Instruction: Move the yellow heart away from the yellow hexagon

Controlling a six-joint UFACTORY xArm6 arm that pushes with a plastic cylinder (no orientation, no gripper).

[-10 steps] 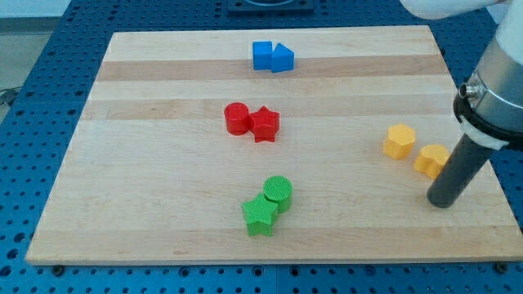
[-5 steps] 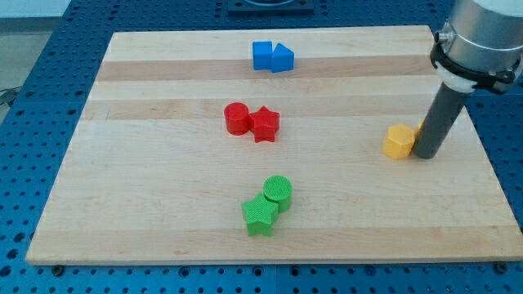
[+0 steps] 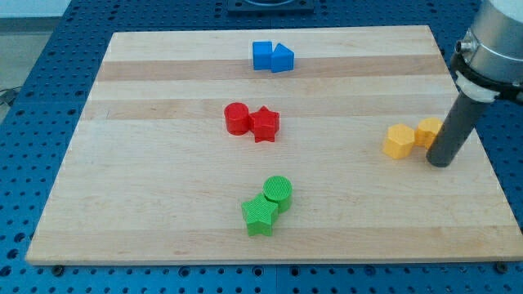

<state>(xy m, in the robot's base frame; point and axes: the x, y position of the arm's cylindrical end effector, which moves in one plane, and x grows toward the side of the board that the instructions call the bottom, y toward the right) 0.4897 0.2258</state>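
Observation:
Two yellow blocks sit at the view's right, touching or nearly touching. The left one [image 3: 400, 141] looks like the yellow hexagon. The right one [image 3: 428, 131] looks like the yellow heart; its right side is hidden behind my rod. My tip [image 3: 440, 163] rests on the board just right of and below the heart, close against it.
A blue cube and a blue triangular block [image 3: 272, 57] sit together at the top centre. A red cylinder [image 3: 236, 118] touches a red star [image 3: 265, 124] mid-board. A green cylinder [image 3: 278, 192] touches a green star [image 3: 260, 216] lower centre. The board's right edge [image 3: 482, 155] is close to my tip.
The yellow heart went from below-right of the hexagon up to beside its right side. My rod swung up over it, then came back a little down and right.

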